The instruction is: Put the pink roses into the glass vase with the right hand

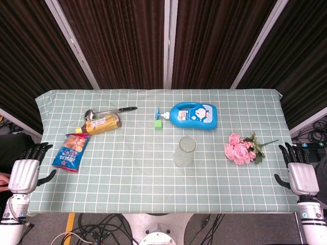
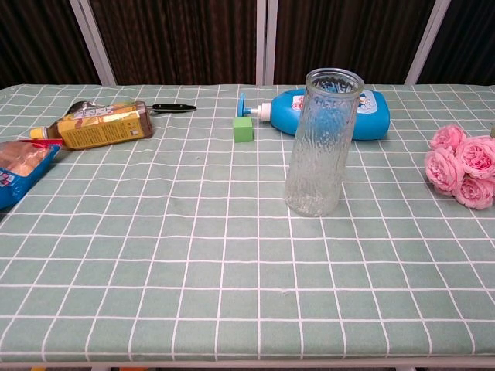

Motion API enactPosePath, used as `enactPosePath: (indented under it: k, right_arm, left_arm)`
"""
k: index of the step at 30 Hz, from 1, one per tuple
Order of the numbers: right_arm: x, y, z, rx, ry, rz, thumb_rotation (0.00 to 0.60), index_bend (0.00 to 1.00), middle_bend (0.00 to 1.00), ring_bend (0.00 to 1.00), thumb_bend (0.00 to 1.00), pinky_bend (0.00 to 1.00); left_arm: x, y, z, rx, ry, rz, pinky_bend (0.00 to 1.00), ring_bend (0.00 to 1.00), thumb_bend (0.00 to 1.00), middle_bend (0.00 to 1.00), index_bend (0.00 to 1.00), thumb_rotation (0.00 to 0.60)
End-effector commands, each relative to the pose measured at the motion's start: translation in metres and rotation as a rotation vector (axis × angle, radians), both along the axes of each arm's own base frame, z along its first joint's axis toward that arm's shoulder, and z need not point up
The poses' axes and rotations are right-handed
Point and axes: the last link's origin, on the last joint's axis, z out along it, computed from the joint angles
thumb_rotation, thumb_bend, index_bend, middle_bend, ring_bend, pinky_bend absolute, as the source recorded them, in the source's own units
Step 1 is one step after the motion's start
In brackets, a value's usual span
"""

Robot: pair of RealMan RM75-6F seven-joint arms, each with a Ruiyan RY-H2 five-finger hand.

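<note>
A bunch of pink roses [image 1: 241,150] [image 2: 463,166] with green leaves lies flat on the checked green tablecloth, right of centre. The empty glass vase [image 1: 185,151] [image 2: 319,141] stands upright near the table's middle, left of the roses. My right hand [image 1: 298,172] hovers open off the table's right front corner, a short way right of and nearer than the roses, holding nothing. At the left front corner my left hand [image 1: 25,169] is open too and holds nothing. Neither hand shows in the chest view.
Behind the vase lies a blue soap bottle [image 1: 193,115] with a small green cube [image 1: 159,123] beside its pump. At the left are a yellow-brown bottle [image 1: 103,124], a ladle [image 1: 110,111] and a blue snack bag [image 1: 71,151]. Cables hang under the front edge.
</note>
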Motion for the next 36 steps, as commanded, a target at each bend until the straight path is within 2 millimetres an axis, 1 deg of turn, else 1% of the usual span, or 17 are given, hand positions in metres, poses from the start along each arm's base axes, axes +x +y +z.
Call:
enactPosePath:
  k: [1, 4, 10, 14, 20, 27, 32, 36]
  right_arm:
    - [-0.001, -0.016, -0.007, 0.041, -0.015, -0.016, 0.600, 0.00, 0.00, 0.00, 0.17, 0.00]
    - [0.005, -0.027, -0.014, 0.101, -0.024, -0.028, 0.600, 0.00, 0.00, 0.00, 0.17, 0.00]
    - [0.011, -0.057, -0.025, 0.171, 0.039, -0.044, 0.600, 0.00, 0.00, 0.00, 0.16, 0.00]
    - [0.018, -0.077, -0.036, 0.180, 0.042, -0.044, 0.600, 0.00, 0.00, 0.00, 0.16, 0.00]
    - [0.022, -0.101, -0.054, 0.241, 0.060, -0.060, 0.600, 0.00, 0.00, 0.00, 0.17, 0.00]
    - [0.024, -0.115, -0.071, 0.284, 0.105, -0.073, 0.600, 0.00, 0.00, 0.00, 0.17, 0.00]
    - [0.025, -0.117, -0.081, 0.312, 0.116, -0.081, 0.600, 0.00, 0.00, 0.00, 0.17, 0.00]
    - [0.024, -0.119, -0.084, 0.315, 0.124, -0.089, 0.600, 0.00, 0.00, 0.00, 0.17, 0.00]
  left_arm:
    - [0.000, 0.001, 0.001, 0.004, -0.001, -0.009, 0.25, 0.12, 0.22, 0.14, 0.17, 0.600]
    - [0.001, 0.000, 0.001, 0.009, -0.026, -0.026, 0.25, 0.12, 0.22, 0.14, 0.17, 0.600]
    - [0.001, -0.001, 0.004, 0.016, -0.028, -0.035, 0.25, 0.12, 0.22, 0.14, 0.18, 0.600]
    - [0.000, -0.003, 0.003, 0.005, -0.036, -0.020, 0.25, 0.12, 0.22, 0.14, 0.18, 0.600]
    - [0.000, -0.002, 0.004, 0.003, -0.036, -0.020, 0.25, 0.12, 0.22, 0.14, 0.17, 0.600]
    - [0.001, -0.002, 0.005, 0.002, -0.045, -0.022, 0.25, 0.12, 0.22, 0.14, 0.17, 0.600]
    - [0.000, -0.002, 0.004, -0.003, -0.045, -0.021, 0.25, 0.12, 0.22, 0.14, 0.17, 0.600]
    - [-0.001, -0.001, 0.004, -0.006, -0.046, -0.018, 0.25, 0.12, 0.22, 0.14, 0.17, 0.600]
